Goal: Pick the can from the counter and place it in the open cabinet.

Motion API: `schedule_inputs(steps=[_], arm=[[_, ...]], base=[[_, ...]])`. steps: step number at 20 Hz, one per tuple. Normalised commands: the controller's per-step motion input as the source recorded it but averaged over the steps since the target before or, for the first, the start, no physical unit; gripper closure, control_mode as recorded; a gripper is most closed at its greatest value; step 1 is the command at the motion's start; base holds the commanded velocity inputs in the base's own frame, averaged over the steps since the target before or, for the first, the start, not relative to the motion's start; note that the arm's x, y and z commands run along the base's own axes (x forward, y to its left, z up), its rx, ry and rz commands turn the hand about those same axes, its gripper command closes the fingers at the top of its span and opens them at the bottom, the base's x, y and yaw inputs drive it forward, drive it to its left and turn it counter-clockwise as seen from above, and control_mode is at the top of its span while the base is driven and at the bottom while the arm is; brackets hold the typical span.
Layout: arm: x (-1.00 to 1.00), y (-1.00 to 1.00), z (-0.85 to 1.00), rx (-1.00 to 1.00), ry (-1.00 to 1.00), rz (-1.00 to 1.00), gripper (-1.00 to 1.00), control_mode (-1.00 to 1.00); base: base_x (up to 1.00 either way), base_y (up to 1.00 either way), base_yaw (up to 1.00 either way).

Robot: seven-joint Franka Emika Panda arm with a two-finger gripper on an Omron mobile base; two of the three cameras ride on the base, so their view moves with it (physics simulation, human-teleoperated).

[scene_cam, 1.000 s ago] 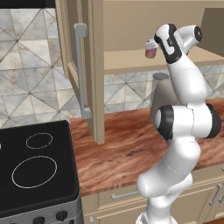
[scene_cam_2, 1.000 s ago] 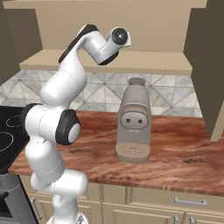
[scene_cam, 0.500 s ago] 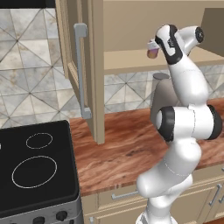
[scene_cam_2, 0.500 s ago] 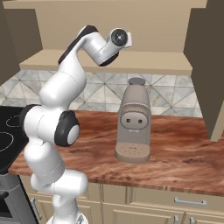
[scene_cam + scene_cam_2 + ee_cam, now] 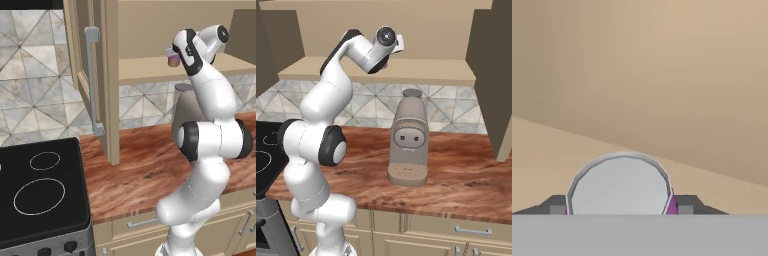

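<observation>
The small purple can (image 5: pixel 173 61) hangs just above the front edge of the open cabinet's shelf (image 5: pixel 145 70), and my gripper (image 5: pixel 172 54) is shut on it. In the hand view the can's silver top (image 5: pixel 619 185) sits between the two dark fingertips (image 5: pixel 556 205), with a sliver of purple at its right side. Behind it are the shelf floor and the tan back wall of the cabinet (image 5: pixel 662 75). The cabinet's door (image 5: pixel 82 75), with its grey bar handle (image 5: pixel 93 80), stands open to the left. The reddish-brown counter (image 5: pixel 140 175) lies far below.
A tall beige coffee machine (image 5: pixel 408 137) stands on the counter under the shelf, right of my arm. A black stove top (image 5: pixel 40 190) borders the counter on the left. Another cabinet side (image 5: pixel 491 75) closes the shelf on the right.
</observation>
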Motion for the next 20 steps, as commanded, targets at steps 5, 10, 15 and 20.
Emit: schedule_inputs(steps=[5, 10, 15, 20], arm=[[0.0, -0.03, -0.23, 0.0, -0.02, 0.0, -1.0, -1.0], [0.0, -0.07, -0.46, 0.0, -0.02, 0.0, -1.0, -1.0], [0.0, -0.01, -0.52, 0.0, 0.0, 0.0, -1.0, -1.0], [0.01, 0.0, -0.62, 0.0, 0.0, 0.0, -1.0, -1.0]], base=[[0.0, 0.0, 0.0], [0.0, 0.0, 0.0], [0.0, 0.0, 0.0], [0.0, 0.0, 0.0]])
